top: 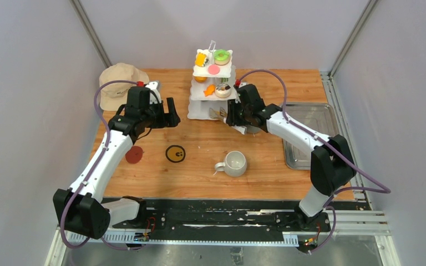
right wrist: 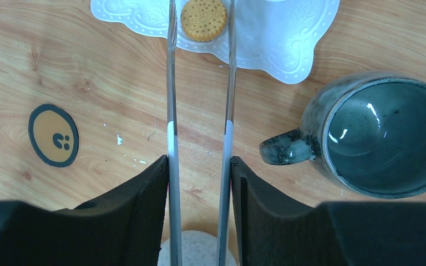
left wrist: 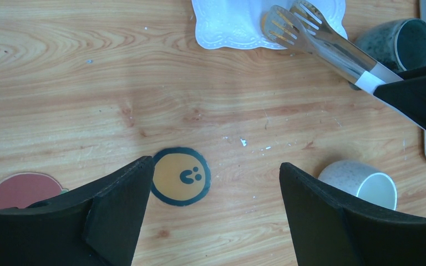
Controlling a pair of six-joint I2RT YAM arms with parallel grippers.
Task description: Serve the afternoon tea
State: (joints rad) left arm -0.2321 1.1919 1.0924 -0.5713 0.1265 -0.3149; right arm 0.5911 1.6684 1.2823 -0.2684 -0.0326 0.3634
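Metal tongs (right wrist: 171,83) are clamped in the right gripper (right wrist: 199,166), their tips set either side of a round biscuit (right wrist: 202,19) on the bottom tier of the white stand (top: 199,111) (mid far edge of the surface (top: 266,138)). A dark mug (right wrist: 366,133) is seen just beside the stand, a pale mug (top: 235,162) nearer the near edge. The left gripper (left wrist: 215,164) is held wide, empty.

Worktop (top: 199,141) of smooth grained wood; tongs (left wrist: 324,41) polished metal; dark mug (right wrist: 377,133) glossy speckled glaze; stand's base plate (right wrist: 288,39) matt white, embossed; hat (top: 119,83) soft beige cloth.
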